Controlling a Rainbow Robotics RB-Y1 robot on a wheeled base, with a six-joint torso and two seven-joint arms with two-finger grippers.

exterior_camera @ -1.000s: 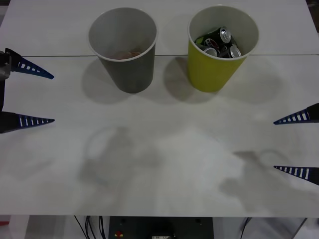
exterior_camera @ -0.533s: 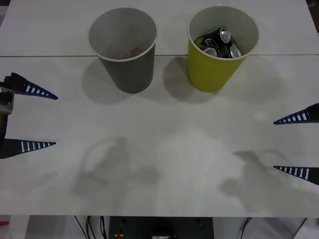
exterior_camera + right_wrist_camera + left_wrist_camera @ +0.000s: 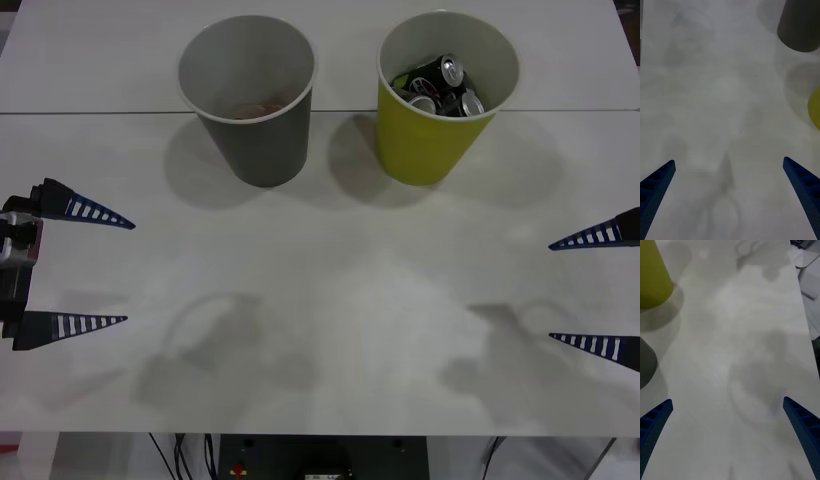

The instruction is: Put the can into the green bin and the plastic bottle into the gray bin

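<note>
The tapered yellow-green bin (image 3: 447, 95) at the surface's (image 3: 330, 300) far edge holds dark cans (image 3: 440, 85); the dark gray bin (image 3: 247, 98) beside it shows something reddish inside, perhaps the bottle. Sorting looks done; next I simply park. My left claw (image 3: 75, 268), released, has slid nearer the front edge; my right claw (image 3: 597, 290) waits, released.

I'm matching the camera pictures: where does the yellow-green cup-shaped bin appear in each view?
Front view: yellow-green cup-shaped bin upper right of centre, cans inside.
Right wrist view: yellow sliver at right edge.
Left wrist view: yellow wall in top-left corner.
Shared landmark: dark gray cup-shaped bin beside it.
</note>
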